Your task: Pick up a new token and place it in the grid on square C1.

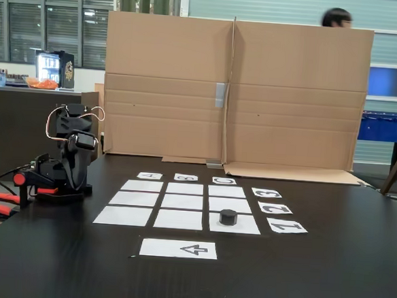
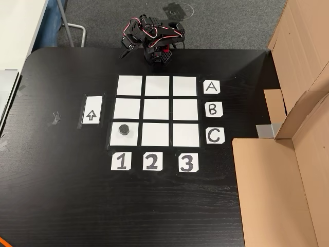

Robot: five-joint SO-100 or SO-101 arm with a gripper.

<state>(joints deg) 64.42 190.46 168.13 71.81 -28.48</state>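
Token [image 2: 123, 129] sits on square C1 [image 2: 131, 140] of the grid [image 2: 157, 110]. Arm [image 2: 152, 38] rests folded at the worktop [image 2: 61, 195] edge; whether its jaws are parted, I cannot tell.

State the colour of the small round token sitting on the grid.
Black: the short cylindrical token on corner square C1, clearest in the other view from above.

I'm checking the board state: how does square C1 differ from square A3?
Square C1 carries the black token; square A3 is bare. In the other view, C1 is the grid's bottom-left corner, far from the arm; A3 is the top-right corner, nearer it. Both are plain white paper cells.
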